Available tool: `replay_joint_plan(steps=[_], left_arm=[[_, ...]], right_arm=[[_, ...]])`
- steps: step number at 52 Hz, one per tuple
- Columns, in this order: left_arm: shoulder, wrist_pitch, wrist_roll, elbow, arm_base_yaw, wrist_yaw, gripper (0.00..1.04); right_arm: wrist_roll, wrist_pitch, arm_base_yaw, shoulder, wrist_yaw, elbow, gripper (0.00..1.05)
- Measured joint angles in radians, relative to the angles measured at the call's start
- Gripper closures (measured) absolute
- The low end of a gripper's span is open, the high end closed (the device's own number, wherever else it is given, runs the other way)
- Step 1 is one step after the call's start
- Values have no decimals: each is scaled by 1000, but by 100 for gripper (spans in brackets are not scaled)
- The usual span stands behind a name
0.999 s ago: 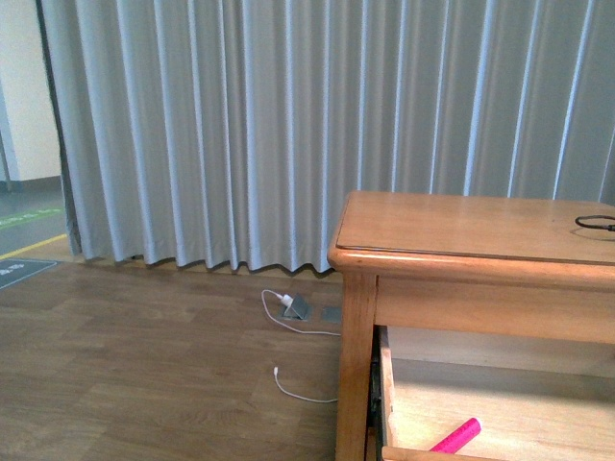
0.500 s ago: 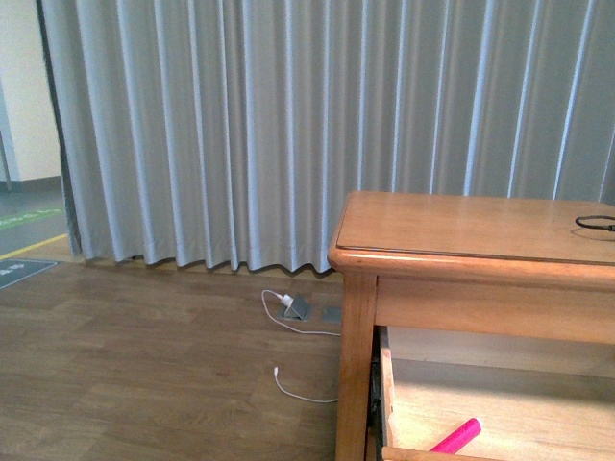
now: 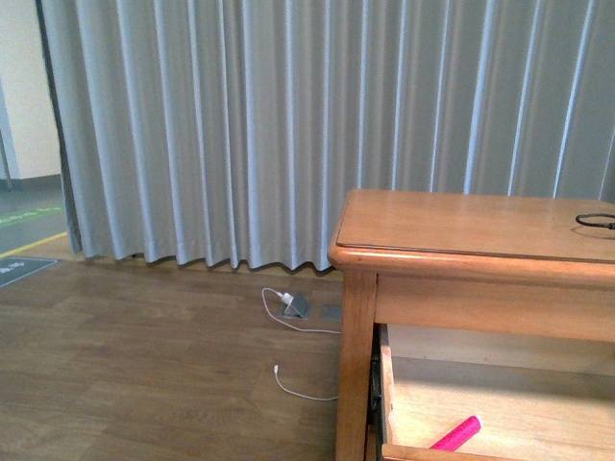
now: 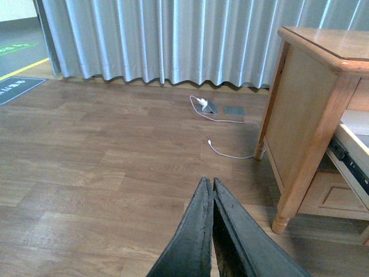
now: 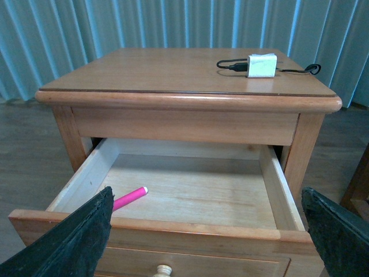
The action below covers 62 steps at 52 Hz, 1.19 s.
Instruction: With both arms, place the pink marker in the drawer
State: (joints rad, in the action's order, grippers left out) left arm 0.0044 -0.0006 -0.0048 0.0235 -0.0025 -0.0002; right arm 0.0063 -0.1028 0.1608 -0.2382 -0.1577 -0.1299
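The pink marker (image 5: 129,198) lies inside the open top drawer (image 5: 173,228) of the wooden dresser, near its one side wall; it also shows in the front view (image 3: 455,434) in the drawer (image 3: 389,394). My right gripper (image 5: 209,231) is open and empty, its jaws spread wide in front of the drawer's front edge, apart from the marker. My left gripper (image 4: 209,183) is shut and empty, held over the wood floor beside the dresser's leg. Neither arm shows in the front view.
A white charger with a black cable (image 5: 261,65) sits on the dresser top (image 3: 461,226). A white cable and a floor socket (image 4: 209,107) lie on the floor by the grey curtain (image 3: 288,125). The drawer's round knob (image 5: 162,270) is below the front edge.
The front view has shifted slightly; the dresser and marker sit a touch higher in the frame. The marker stays in the drawer.
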Motion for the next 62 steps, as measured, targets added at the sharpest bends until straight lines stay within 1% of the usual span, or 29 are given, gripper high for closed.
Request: replay_joint_plan(steps=[2, 3, 8, 9, 11, 12, 13, 16, 18, 21, 24, 27, 30, 33, 41, 45, 53, 62], left_arm=[[0, 0, 0, 0, 0, 0, 101], [0, 0, 0, 0, 0, 0, 98], [0, 0, 0, 0, 0, 0, 81], [0, 0, 0, 0, 0, 0, 75], [0, 0, 0, 0, 0, 0, 68], [0, 0, 0, 0, 0, 0, 63], [0, 0, 0, 0, 0, 0, 58], [0, 0, 0, 0, 0, 0, 47], [0, 0, 0, 0, 0, 0, 41], [0, 0, 0, 0, 0, 0, 31], [0, 0, 0, 0, 0, 0, 22], [0, 0, 0, 0, 0, 0, 11], [0, 0, 1, 0, 0, 0, 4], [0, 0, 0, 0, 0, 0, 7], [0, 0, 1, 0, 0, 0, 6], [0, 0, 1, 0, 0, 0, 6], [0, 0, 1, 0, 0, 0, 6], [0, 0, 1, 0, 0, 0, 6]], right_arm=[[0, 0, 0, 0, 0, 0, 8], [0, 0, 0, 0, 0, 0, 8], [0, 0, 0, 0, 0, 0, 8], [0, 0, 0, 0, 0, 0, 8], [0, 0, 0, 0, 0, 0, 8], [2, 30, -6, -9, 21, -8, 8], [6, 116, -9, -26, 43, -39, 8], [8, 270, -10, -82, 40, -96, 8], [0, 324, -9, -108, 32, -112, 8], [-8, 400, -5, -168, -10, -132, 8], [-22, 428, -5, -227, -36, -146, 8], [-41, 416, -10, -303, -37, -160, 8], [-50, 396, -19, -375, -39, -172, 8], [-52, 356, -41, -463, -25, -185, 8], [-21, 269, -117, -659, 12, -217, 8], [29, 208, -159, -784, 33, -251, 8], [86, 124, -184, -965, 73, -324, 8], [107, 34, -190, -1146, 119, -401, 8]])
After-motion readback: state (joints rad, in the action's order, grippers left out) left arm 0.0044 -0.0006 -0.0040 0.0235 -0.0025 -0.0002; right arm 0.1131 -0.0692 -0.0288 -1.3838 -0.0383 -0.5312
